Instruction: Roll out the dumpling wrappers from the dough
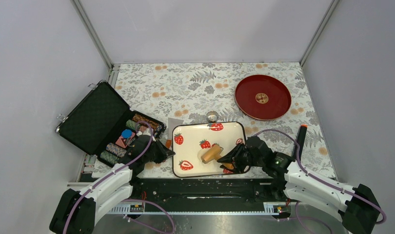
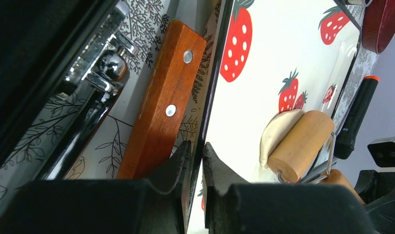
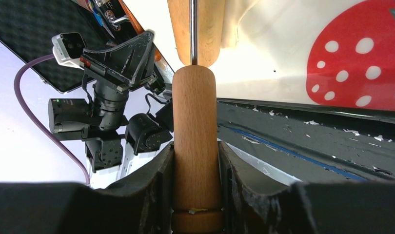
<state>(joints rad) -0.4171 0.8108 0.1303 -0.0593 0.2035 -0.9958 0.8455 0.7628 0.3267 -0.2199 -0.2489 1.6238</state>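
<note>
My right claw (image 3: 195, 163) grips the roller handle (image 3: 195, 112). My left claw (image 2: 196, 153) pinches the strawberry tray (image 2: 234, 122) at its left rim. The dough (image 2: 278, 131) lies mid-tray under the drum (image 2: 300, 146). If I push hard, the tray may skid loose, or the dough may wrap around the drum.

No legible text; gold emblem (image 1: 262, 98) on red plate (image 1: 278, 102) unreadable.

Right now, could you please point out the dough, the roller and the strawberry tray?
dough (image 2: 277, 135): left wrist view, exposed part.
roller (image 2: 303, 145): left wrist view, wooden drum's middle.
strawberry tray (image 1: 195, 131): top view, bare white floor.
</note>
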